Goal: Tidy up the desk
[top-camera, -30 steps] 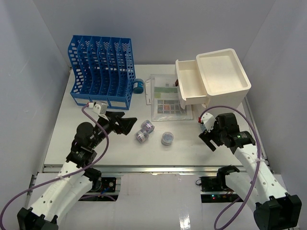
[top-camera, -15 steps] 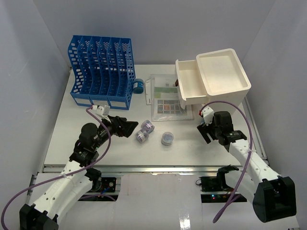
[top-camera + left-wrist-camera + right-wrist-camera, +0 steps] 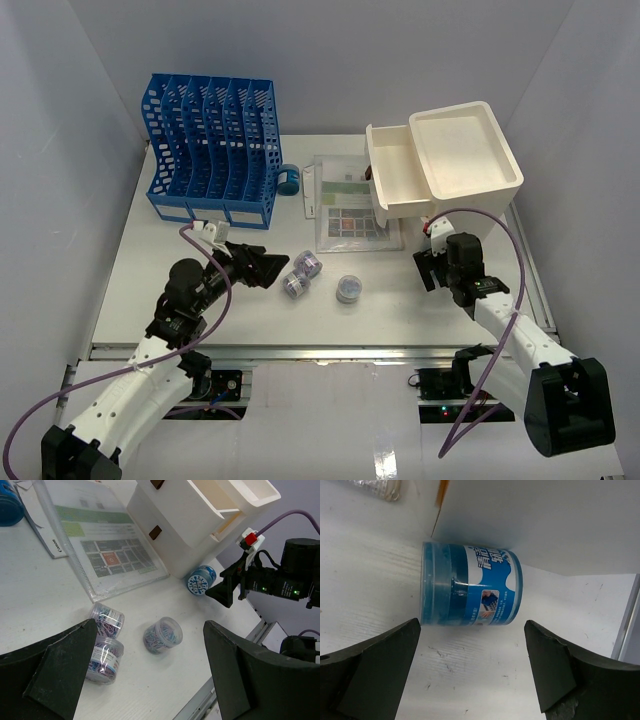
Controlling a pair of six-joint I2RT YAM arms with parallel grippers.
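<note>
**Blue tub against the cabinet, both grippers spread**

We see the desk filling the view under both arms, with its metal rail along the near edge. At the far right corner stands the cream drawer cabinet, one drawer pulled out toward the middle. At the far left corner stands the blue file rack. Between them, near the far edge, lies a plastic sleeve of printed sheets, with a small blue container just beside the rack.

The right gripper is spread open and holds nothing. It is poised over a blue tub that lies on its side, touching the foot of the cabinet. The left gripper is likewise released, its fingers wide above three clear jars of paper clips in the middle of the desk. Two of the jars lie just beside each other and the third sits a little apart.

We judge the tub to be the main risk. Its ends sit close to the span of the fingers, so a slightly off descent could land a fingertip on it. That could shove it along the cabinet or roll it toward the near edge. Its slick plastic could also slip out of a shallow pinch. On the left, closing on one of the paired jars may knock its neighbour and set it rolling.
</note>
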